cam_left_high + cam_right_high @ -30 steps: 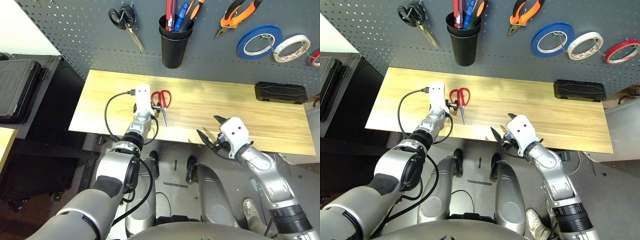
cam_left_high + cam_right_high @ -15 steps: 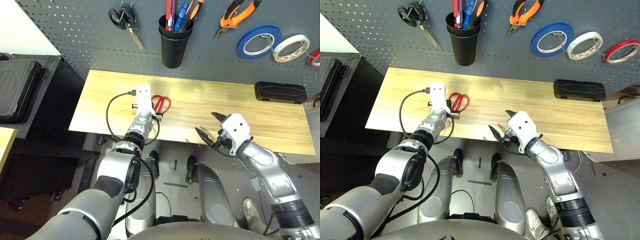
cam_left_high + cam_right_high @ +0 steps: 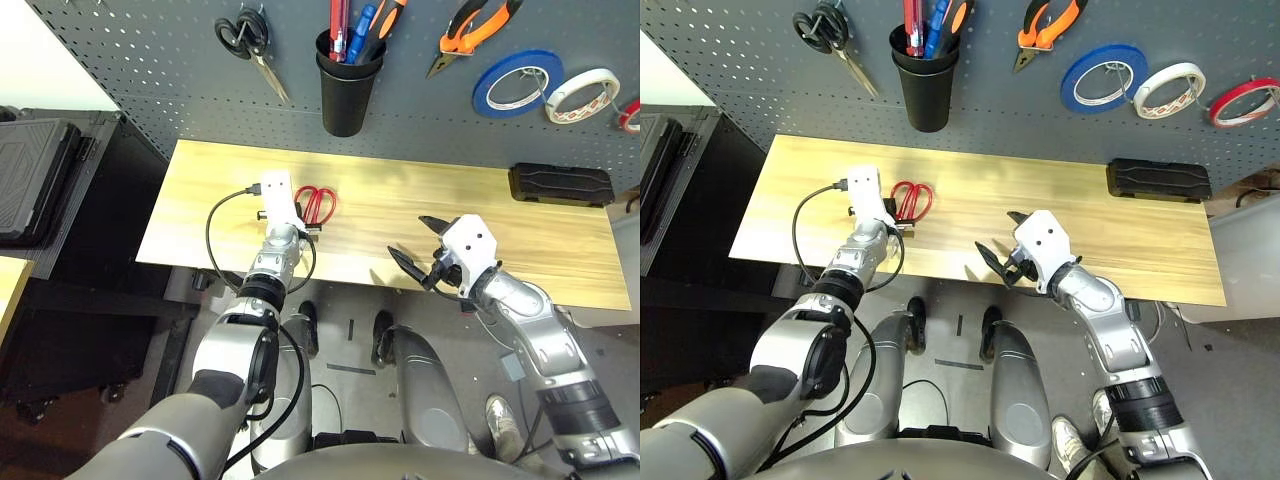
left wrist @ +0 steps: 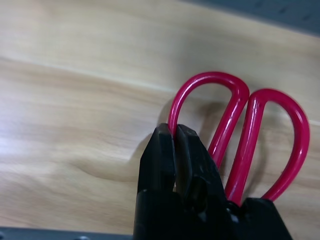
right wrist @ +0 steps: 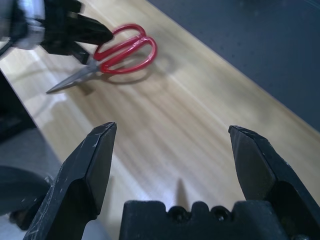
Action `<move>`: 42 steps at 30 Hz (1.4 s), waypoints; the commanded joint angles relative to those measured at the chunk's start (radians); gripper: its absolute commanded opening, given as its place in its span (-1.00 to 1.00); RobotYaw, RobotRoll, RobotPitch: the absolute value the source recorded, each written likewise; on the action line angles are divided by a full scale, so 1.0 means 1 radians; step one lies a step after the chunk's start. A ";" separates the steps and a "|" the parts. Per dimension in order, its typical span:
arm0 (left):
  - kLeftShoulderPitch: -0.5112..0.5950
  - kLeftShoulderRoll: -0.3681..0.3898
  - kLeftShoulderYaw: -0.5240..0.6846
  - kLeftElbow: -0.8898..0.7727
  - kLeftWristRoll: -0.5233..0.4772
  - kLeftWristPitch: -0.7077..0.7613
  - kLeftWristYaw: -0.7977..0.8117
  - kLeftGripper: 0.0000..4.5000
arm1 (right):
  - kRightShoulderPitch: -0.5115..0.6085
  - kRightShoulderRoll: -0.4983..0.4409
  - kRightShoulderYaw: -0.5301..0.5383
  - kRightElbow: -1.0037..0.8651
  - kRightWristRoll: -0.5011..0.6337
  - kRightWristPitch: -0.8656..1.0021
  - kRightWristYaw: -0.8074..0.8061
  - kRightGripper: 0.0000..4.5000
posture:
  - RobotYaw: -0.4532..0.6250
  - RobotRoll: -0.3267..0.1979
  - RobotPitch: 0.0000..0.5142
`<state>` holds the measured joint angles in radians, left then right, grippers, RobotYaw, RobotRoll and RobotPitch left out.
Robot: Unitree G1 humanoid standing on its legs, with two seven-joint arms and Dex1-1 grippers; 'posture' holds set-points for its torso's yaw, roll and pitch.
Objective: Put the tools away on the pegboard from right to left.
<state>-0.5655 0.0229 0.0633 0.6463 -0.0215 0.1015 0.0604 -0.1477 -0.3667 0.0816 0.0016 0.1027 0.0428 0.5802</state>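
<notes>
A black cup hangs on the grey pegboard, holding slim red-handled tools, a blue one and an orange-and-black handle (all poking out well above the rim). Along the same panel hang black-handled scissors, orange-and-black pliers, then blue, white and red tape rings. Below runs a pale wooden bench, a closed black case near its far edge.

Over the bench, the left jaws are shut on one red handle loop of the scissors. The right jaws stand wide apart with nothing between them, near the bench's front edge.

Around it: grey floor, a black cabinet to the left, and a person's shoe beside the right arm.
</notes>
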 commanded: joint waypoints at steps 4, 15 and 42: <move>0.235 0.009 -0.021 -0.454 -0.054 0.061 -0.095 -0.99 | -0.060 -0.003 -0.027 0.142 0.029 -0.107 0.054 1.00 | 0.27 0.25 0.25; 0.309 0.018 0.033 -0.898 -0.181 0.190 -0.121 -0.99 | -0.200 0.005 -0.106 0.321 0.155 -0.263 0.178 1.00 | 0.40 0.25 0.10; -0.044 0.106 0.120 -0.909 -0.373 0.327 -0.154 -0.99 | -0.264 -0.198 -0.355 0.123 0.548 -0.029 0.451 1.00 | 0.16 0.25 -0.12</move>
<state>-0.6026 0.1265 0.1832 -0.2818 -0.3902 0.4393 -0.0802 -0.4135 -0.5450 -0.2506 0.1523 0.6261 -0.0117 1.0277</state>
